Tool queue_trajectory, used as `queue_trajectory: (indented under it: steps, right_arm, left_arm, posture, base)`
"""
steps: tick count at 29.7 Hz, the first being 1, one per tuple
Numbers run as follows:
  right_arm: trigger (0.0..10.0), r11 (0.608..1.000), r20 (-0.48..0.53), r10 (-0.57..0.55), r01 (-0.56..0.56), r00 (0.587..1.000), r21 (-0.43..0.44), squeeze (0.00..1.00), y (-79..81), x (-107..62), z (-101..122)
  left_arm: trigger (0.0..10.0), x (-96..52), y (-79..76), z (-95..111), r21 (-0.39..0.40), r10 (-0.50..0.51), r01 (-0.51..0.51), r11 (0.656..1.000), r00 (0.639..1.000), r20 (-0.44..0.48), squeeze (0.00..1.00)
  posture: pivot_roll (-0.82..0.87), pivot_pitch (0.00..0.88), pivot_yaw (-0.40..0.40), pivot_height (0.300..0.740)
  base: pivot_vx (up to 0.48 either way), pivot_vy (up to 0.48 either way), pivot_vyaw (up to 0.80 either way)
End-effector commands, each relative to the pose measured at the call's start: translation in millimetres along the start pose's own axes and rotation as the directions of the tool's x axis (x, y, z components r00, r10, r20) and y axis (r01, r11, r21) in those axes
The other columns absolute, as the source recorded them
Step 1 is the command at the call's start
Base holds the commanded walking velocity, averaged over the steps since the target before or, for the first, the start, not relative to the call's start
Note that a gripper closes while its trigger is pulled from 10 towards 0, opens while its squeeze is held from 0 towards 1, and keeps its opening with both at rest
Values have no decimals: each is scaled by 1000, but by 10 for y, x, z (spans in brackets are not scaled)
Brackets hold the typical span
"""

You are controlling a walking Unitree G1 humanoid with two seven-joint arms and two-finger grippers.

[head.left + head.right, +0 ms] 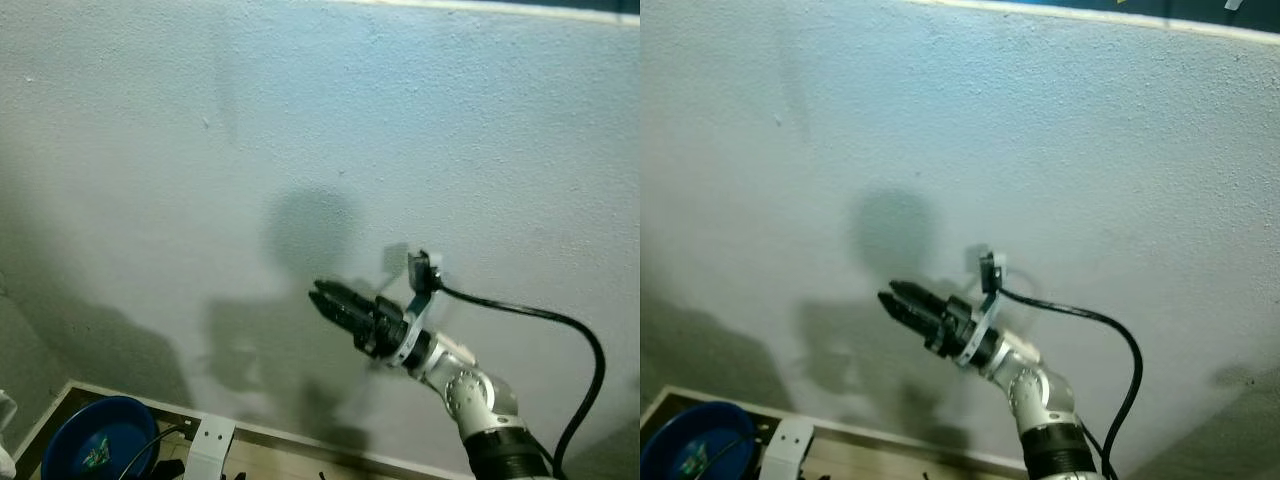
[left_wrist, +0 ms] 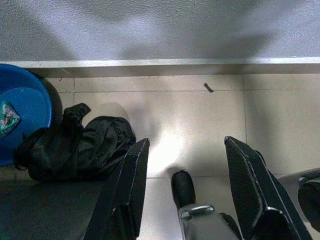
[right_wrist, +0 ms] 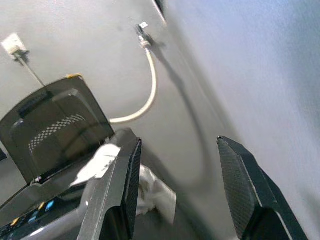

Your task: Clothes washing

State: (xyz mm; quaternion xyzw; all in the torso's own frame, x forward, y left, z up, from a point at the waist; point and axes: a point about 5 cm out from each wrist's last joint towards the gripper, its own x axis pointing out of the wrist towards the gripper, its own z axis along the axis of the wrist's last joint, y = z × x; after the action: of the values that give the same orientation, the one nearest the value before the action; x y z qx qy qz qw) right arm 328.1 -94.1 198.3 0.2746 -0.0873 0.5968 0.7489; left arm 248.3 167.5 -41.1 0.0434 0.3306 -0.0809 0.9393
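Note:
My right gripper [image 1: 318, 296] is raised in front of a pale wall [image 1: 300, 130], open with nothing between its fingers [image 3: 125, 185]. Past them, the right wrist view shows a dark washing machine [image 3: 55, 125] with its lid up and a white cloth [image 3: 150, 192] lying at its top edge. My left gripper [image 2: 186, 141] hangs low over the tiled floor, open and empty. A heap of black clothes [image 2: 75, 147] lies on the floor beside a blue basin [image 2: 20, 117], apart from the left fingers.
A white hose [image 3: 147, 95] runs from a wall tap [image 3: 142, 32] down behind the machine, near a wall socket [image 3: 12, 42]. The blue basin [image 1: 95, 440] sits at the lower left by the skirting, next to a white bracket [image 1: 210, 445]. A black cable [image 1: 560, 330] loops off my right wrist.

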Motion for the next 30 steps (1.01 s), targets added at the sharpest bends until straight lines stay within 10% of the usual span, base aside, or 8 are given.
queue_trajectory:
  steps: [1, 6, 9, 14, 17, 30]
  right_arm:
    - [10000, 996, 56, 73, -70, 996, -48, 0, 105, 168, 231]
    - [10000, 953, 149, 256, -224, 955, -203, 0, 444, 584, 825]
    - [10000, 851, 227, 481, -389, 847, -352, 0, 972, 891, 1422]
    - [10000, 791, 307, 591, -461, 746, -403, 0, 1248, 984, 1692]
    - [10000, 704, 349, 706, -555, 616, -443, 0, 1543, 1052, 1932]
    - [10000, 675, 371, 738, -595, 564, -437, 0, 1729, 1073, 1985]
  left_arm:
    - [10000, -10, -5, -55, 12, -4, 4, 1000, 1000, -26, 0]
    - [10000, 8, 14, 16, 37, -11, 11, 999, 1000, -12, 0]
    - [10000, 3, 24, 9, 38, -13, 13, 999, 1000, -12, 0]
    - [10000, -18, 20, -62, 40, -17, 19, 999, 999, -31, 0]
    - [10000, -39, 41, -110, 43, -16, 18, 999, 999, -38, 0]
    - [10000, -39, 38, -132, 43, -8, 10, 999, 999, -50, 0]
  posture:
    - [29, 93, 17, 740]
    - [7, 147, 11, 740]
    - [6, 196, 5, 740]
    - [9, 217, 3, 740]
    - [13, 227, 9, 740]
    - [13, 220, 6, 740]
  base:
    - [0, 0, 0]
    - [0, 0, 0]
    - [0, 0, 0]
    - [0, 0, 0]
    - [0, 0, 0]
    - [0, 0, 0]
